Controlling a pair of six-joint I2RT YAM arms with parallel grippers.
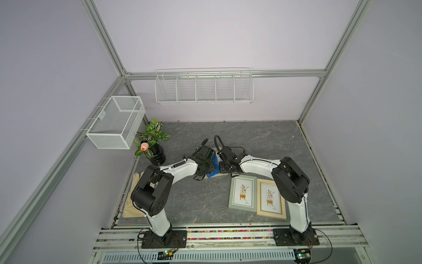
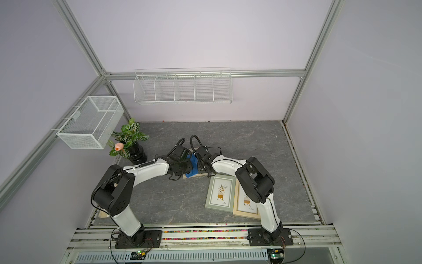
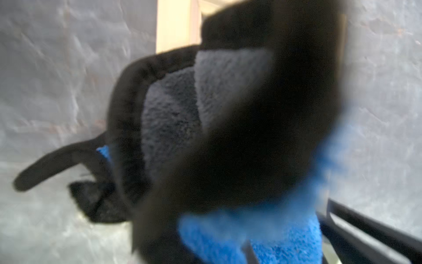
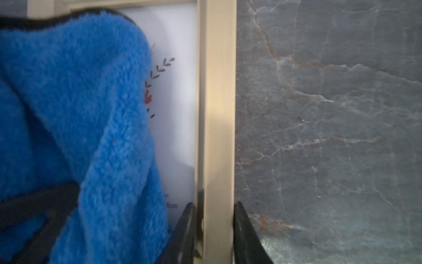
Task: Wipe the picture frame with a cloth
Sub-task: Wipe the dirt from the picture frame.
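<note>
Nearest on the grey marbled desk (image 1: 262,141), at the right, a grey-green frame (image 1: 243,194) and a wood-coloured frame (image 1: 271,198) lie flat side by side, touching along their long edges. Each shows a print of a potted plant. At the near left a beige glove (image 1: 133,201) lies at the desk's edge, partly hidden by the left arm.

Further in, about mid-desk, both arms meet over a third, pale-wood picture frame (image 4: 219,114) that lies flat. The right tool (image 4: 214,205) is clamped on this frame's right-hand rail, one finger on the glass side and one on the outer edge. The blue cloth (image 4: 80,102) sits bunched on the glass, just left of the gripped rail, and covers most of the print. The left tool (image 1: 205,169) is closed on the cloth, and a fold of the cloth rises close before the left wrist camera.

At the far left a plant (image 1: 151,137) stands in a black pot. A mesh basket (image 1: 116,122) hangs on the left wall and a wire rack (image 1: 204,88) on the far wall.
</note>
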